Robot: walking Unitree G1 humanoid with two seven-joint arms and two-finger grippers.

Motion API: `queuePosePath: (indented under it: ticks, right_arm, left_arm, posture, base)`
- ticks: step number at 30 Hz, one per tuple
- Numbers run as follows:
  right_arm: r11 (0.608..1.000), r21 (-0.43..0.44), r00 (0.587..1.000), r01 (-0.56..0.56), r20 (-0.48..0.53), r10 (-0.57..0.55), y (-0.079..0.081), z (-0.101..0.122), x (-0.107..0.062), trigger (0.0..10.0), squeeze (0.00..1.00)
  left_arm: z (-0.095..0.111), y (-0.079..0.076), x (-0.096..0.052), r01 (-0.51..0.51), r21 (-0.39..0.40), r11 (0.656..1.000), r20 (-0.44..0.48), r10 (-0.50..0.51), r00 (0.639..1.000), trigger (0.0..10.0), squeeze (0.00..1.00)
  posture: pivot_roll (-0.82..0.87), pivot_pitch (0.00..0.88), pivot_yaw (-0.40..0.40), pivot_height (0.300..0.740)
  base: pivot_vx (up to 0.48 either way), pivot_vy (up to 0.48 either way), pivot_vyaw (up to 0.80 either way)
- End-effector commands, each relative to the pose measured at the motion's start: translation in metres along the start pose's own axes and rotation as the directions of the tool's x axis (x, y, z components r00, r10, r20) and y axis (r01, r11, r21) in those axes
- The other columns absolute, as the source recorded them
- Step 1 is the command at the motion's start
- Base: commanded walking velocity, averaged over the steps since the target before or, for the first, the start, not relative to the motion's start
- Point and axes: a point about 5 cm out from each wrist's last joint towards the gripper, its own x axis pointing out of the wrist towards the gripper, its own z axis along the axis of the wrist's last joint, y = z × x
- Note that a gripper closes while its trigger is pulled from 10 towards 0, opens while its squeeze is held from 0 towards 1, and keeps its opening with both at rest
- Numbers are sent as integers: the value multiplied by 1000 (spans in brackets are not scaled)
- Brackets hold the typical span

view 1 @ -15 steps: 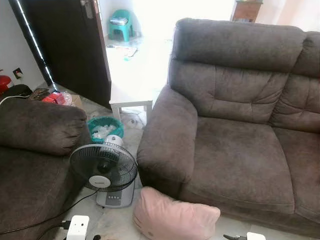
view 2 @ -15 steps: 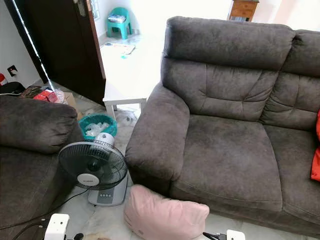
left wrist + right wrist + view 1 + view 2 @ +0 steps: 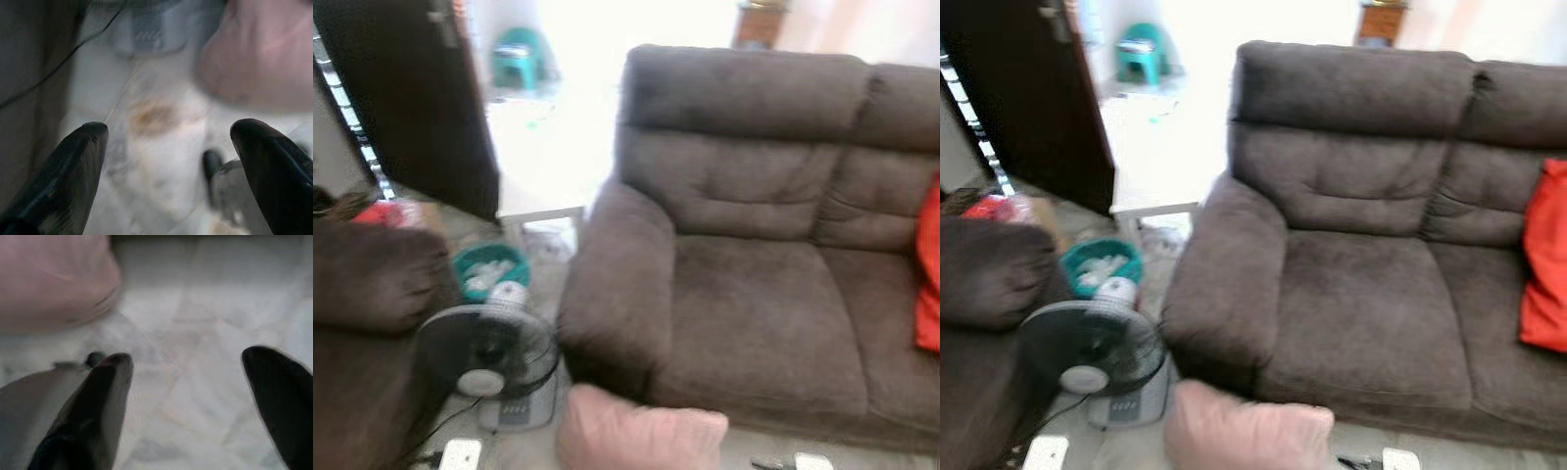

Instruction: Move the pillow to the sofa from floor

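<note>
1. Left eye view showed the pillow (image 3: 641,441) on the floor (image 3: 205,396), against the sofa (image 3: 754,294) front, its long axis along the sofa's base.
2. Left gripper (image 3: 168,161) hung wide open and empty, the pillow ahead toward the robot's right.
3. Right gripper (image 3: 188,396), also spread and empty, had it ahead toward the left; neither arm looked clearly nearer.
</note>
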Motion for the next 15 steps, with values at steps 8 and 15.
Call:
queuePosePath:
  ticks: [8, 15]
  right_arm:
    - [1000, 9, 999, -21, 32, 20, 7, 12, 1, 10000, 0]
    - [1000, 13, 999, -23, 32, 23, 8, 12, 1, 10000, 0]
  left_arm:
    - [-4, 7, -2, -8, 9, 1000, -2, 8, 1000, 10000, 0]
    - [2, 4, 0, -7, 12, 1000, 20, 7, 1000, 10000, 0]
  posture:
    - [176, 0, -45, 740]
    - [182, 0, -45, 740]
  base:
    - [142, 0, 0]
    - [0, 0, -600]
